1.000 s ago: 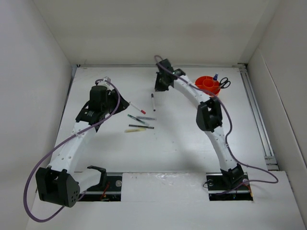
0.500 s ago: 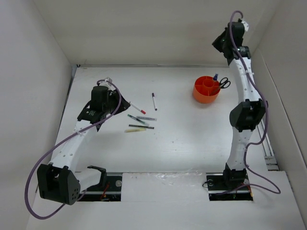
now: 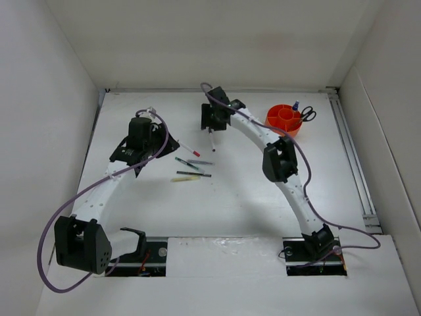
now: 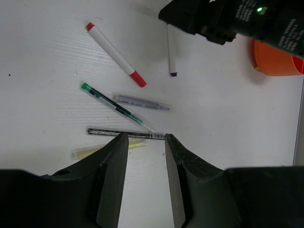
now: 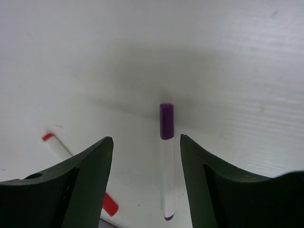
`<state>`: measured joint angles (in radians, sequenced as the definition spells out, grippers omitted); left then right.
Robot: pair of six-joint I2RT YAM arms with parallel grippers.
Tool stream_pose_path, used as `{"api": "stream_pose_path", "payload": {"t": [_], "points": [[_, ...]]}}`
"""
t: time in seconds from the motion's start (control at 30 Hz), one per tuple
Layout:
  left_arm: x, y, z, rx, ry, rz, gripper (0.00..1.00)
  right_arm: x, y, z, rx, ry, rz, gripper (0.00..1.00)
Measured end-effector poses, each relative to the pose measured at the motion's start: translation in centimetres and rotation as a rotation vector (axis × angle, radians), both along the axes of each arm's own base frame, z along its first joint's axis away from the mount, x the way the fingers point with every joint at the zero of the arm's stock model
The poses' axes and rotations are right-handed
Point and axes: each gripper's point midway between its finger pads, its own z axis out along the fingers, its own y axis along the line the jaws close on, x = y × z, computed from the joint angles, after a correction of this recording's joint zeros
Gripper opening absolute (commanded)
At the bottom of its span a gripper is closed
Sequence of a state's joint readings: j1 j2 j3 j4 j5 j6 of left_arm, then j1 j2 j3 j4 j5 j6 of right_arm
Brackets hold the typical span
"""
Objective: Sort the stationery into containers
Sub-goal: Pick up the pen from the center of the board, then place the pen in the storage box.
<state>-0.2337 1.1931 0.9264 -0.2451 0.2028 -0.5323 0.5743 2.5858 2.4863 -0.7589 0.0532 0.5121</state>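
Observation:
My right gripper [image 5: 146,140] stands open just above the table, its fingers on either side of a white pen with a purple cap [image 5: 166,161]; nothing is gripped. From above, that gripper [image 3: 212,127] is at the far middle, over the pen [image 3: 212,142]. My left gripper [image 4: 146,136] is open and empty, hovering near a black pen [image 4: 118,132] and a pale yellow stick [image 4: 90,151]. A green pen [image 4: 114,104], a grey pen [image 4: 141,102] and a white marker with red ends [image 4: 113,53] lie beyond. The orange cup [image 3: 284,119] stands at the far right, with black-handled scissors [image 3: 307,114] at its right rim.
A blue-tipped pen [image 3: 296,105] sticks up at the cup's far side. White walls enclose the table on the left, back and right. A metal rail [image 3: 352,155] runs along the right edge. The right arm's links [image 3: 276,161] arch over the middle right.
The right arm, raised high at the back right half a second ago, has come back down over the purple-capped pen. The left arm has barely shifted. No stationery has moved.

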Motion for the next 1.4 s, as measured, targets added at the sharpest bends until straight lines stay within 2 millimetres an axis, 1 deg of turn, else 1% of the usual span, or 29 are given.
{"api": "stream_pose_path", "payload": {"t": [0.07, 0.1, 0.17, 0.27, 0.3, 0.37, 0.4, 0.53, 0.57, 0.6, 0.67, 0.77, 0.8, 1.03, 1.1, 1.17, 1.2, 1.23, 1.27, 1.3, 1.4], "points": [[-0.1, 0.1, -0.1, 0.003, 0.007, 0.0, 0.33, -1.6, 0.8, -2.5, -0.047, 0.049, 0.029, 0.65], [-0.2, 0.1, -0.2, 0.005, 0.009, 0.0, 0.33, -2.0, 0.9, -3.2, -0.065, 0.059, 0.036, 0.63], [-0.3, 0.1, -0.2, 0.007, 0.012, -0.001, 0.33, -2.0, 1.0, -3.0, -0.08, 0.045, 0.035, 0.61], [-0.5, 0.2, 0.0, 0.008, 0.01, -0.002, 0.33, -1.9, 0.4, -3.2, -0.123, 0.029, 0.013, 0.48], [-0.6, 0.2, 0.1, 0.007, 0.005, -0.002, 0.33, -1.8, 0.1, -3.4, -0.143, 0.025, 0.001, 0.46], [-0.7, 0.2, 0.6, 0.005, -0.008, -0.004, 0.33, -1.6, -0.7, -3.8, -0.186, 0.015, -0.027, 0.38], [-0.8, 0.2, 0.9, 0.003, -0.016, -0.004, 0.33, -1.7, -0.7, -3.8, -0.196, 0.011, -0.027, 0.36], [-1.1, 0.3, 1.8, -0.005, -0.043, -0.006, 0.33, -1.7, -1.1, -3.8, -0.249, -0.015, -0.056, 0.36], [-1.2, 0.3, 2.0, -0.006, -0.05, -0.007, 0.33, -1.7, -1.2, -3.8, -0.259, -0.021, -0.061, 0.35], [-1.3, 0.3, 2.1, -0.008, -0.055, -0.007, 0.33, -1.7, -1.3, -3.8, -0.267, -0.023, -0.065, 0.31], [-1.5, 0.3, 2.2, -0.009, -0.06, -0.008, 0.33, -2.0, -1.4, -4.0, -0.282, -0.021, -0.065, 0.19], [-1.7, 0.4, 2.0, -0.008, -0.056, -0.008, 0.33, -2.1, -1.5, -4.0, -0.287, -0.017, -0.066, 0.06], [-1.7, 0.4, 2.0, -0.008, -0.056, -0.008, 0.33, -2.1, -1.5, -4.1, -0.287, -0.016, -0.067, 0.0], [-1.9, 0.4, 2.4, -0.008, -0.071, -0.014, 0.33, -2.6, -2.3, -3.7, -0.3, -0.007, -0.077, 0.0], [-2.0, 0.3, 2.4, -0.01, -0.071, -0.018, 0.33, -2.8, -2.9, -3.1, -0.29, 0.005, -0.085, 0.0], [-2.0, 0.3, 2.3, -0.011, -0.069, -0.021, 0.33, -2.2, -3.8, -1.4, -0.244, 0.002, -0.107, 0.0], [-2.1, 0.3, 2.2, -0.01, -0.068, -0.022, 0.33, -1.6, -4.5, 0.1, -0.209, -0.009, -0.127, 0.0], [-2.1, 0.3, 2.2, -0.01, -0.066, -0.024, 0.33, -0.7, -5.6, 2.0, -0.169, -0.034, -0.154, 0.0], [-2.1, 0.3, 2.2, -0.011, -0.065, -0.025, 0.33, 0.3, -6.9, 4.2, -0.128, -0.067, -0.187, 0.0], [-2.1, 0.3, 2.2, -0.011, -0.066, -0.026, 0.33, 1.4, -8.7, 6.9, -0.089, -0.111, -0.228, 0.0], [-2.2, 0.2, 2.2, -0.012, -0.066, -0.027, 0.33, 4.9, -15.7, 16.3, 0.013, -0.306, -0.393, 0.0]]}}
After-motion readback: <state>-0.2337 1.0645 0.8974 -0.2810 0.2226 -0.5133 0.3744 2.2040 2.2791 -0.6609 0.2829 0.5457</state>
